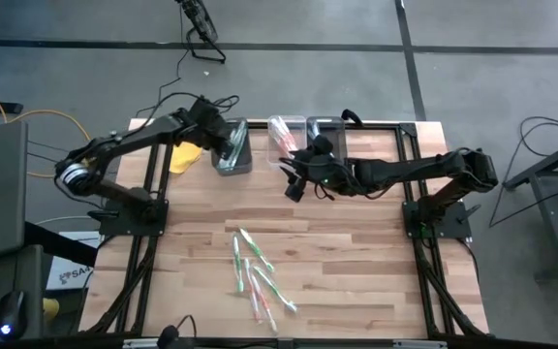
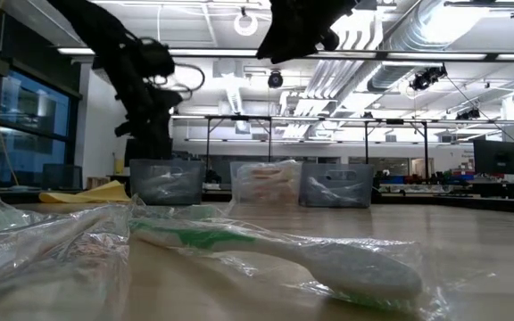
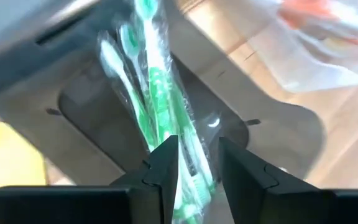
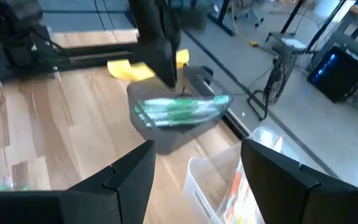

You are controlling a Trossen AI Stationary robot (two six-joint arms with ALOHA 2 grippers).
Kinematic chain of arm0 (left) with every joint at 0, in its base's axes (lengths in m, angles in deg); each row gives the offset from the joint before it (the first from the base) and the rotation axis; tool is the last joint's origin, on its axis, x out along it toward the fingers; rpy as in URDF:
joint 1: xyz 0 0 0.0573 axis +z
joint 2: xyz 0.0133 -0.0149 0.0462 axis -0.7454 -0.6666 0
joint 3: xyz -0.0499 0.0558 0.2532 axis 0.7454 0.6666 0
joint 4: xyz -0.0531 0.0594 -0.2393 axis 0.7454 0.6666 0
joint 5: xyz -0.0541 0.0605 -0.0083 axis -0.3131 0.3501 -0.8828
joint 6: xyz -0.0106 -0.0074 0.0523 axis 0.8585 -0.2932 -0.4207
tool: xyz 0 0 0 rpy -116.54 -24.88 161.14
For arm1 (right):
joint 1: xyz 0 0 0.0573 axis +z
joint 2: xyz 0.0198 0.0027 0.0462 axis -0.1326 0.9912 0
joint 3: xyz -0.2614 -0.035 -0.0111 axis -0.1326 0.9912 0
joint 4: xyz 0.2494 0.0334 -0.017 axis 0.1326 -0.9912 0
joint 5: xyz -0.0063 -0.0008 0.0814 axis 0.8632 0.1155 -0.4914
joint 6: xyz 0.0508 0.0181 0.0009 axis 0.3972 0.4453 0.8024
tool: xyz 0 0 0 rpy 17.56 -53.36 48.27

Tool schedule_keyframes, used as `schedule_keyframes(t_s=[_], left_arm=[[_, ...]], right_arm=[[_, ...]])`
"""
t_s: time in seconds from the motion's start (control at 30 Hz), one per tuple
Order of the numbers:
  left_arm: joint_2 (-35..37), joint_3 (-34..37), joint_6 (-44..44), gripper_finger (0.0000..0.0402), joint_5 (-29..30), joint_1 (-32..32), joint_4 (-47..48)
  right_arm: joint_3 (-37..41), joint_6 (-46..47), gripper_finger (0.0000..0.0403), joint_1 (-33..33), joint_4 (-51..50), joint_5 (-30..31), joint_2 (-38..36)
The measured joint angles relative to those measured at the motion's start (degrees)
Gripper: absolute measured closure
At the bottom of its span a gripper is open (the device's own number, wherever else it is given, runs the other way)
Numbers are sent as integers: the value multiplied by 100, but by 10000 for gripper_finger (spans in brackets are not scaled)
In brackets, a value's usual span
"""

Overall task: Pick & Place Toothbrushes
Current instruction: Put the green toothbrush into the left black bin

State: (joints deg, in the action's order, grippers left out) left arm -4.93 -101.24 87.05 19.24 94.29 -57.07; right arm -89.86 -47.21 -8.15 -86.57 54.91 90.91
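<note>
Several green-and-white toothbrushes in clear wrap lie in a grey bin at the table's far side. My left gripper is over that bin, pointing steeply down, open, one finger on either side of the wrapped brushes' near end. My right gripper hovers open and empty to the right of the bin, above the table. More wrapped toothbrushes lie flat on the wood near the front edge; in the low view a green one lies closest. My left gripper's fingers stand apart with the clear wrap of a green toothbrush between them, coming from above at a slant. I cannot tell whether they touch the wrap. The brushes rest in the grey bin.
A clear bin with pink and orange brushes stands right of the grey bin, and a third bin beyond it. A yellow cloth lies left of the grey bin. Bare wood stretches between the bins and the loose brushes.
</note>
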Motion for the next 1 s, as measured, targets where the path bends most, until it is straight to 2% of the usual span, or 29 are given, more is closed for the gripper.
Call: schedule_keyframes(t_s=[0.2, 0.33, 0.43, 0.63, 0.77, 1.0], left_arm=[[876, 0, -318, 291, 14, -344, 234], [1558, 42, -324, 290, 530, -788, 224], [2100, 234, -320, 290, 782, -1206, 111], [2941, 894, -361, 290, 763, -2133, 47], [3158, 1374, -966, 290, 353, -2873, 34], [2915, 1884, -1885, 290, -82, -4035, -356]], right_arm=[[0, 472, 172, 1, -412, -7, 0], [0, 874, 172, 52, -726, -203, 0], [27, 1066, 172, 175, -872, -254, 2], [113, 1173, 172, 476, -892, -206, 9], [123, 895, 172, 622, -933, -197, 9], [125, 725, 172, 660, -933, -197, 9]])
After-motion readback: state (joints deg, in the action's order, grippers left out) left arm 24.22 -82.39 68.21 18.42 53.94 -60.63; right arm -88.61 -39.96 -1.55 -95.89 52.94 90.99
